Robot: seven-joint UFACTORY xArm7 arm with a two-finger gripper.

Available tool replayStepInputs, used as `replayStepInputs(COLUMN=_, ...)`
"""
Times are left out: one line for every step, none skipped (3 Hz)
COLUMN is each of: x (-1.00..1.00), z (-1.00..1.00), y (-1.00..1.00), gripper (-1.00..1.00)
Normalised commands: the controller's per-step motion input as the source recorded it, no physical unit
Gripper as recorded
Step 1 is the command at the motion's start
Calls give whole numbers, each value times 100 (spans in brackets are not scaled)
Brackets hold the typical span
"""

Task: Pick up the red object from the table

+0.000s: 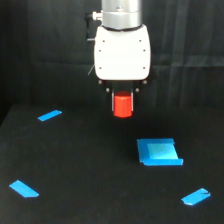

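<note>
Blue tape strips at lower left and lower right of the worktop. Blue square right of center. Above, upper center: tool clamped on red block, clear of worktop.

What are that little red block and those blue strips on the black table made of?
The red object looks like matte plastic or painted wood; uniform colour, no shine. The blue strips look like tape, flat and thin. The table looks matte black, perhaps cloth-covered.
</note>
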Motion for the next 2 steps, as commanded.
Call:
replayStepInputs(x=-3, z=14, y=-1, gripper=-100)
replayStepInputs(x=-7, z=2, y=7, gripper=-100)
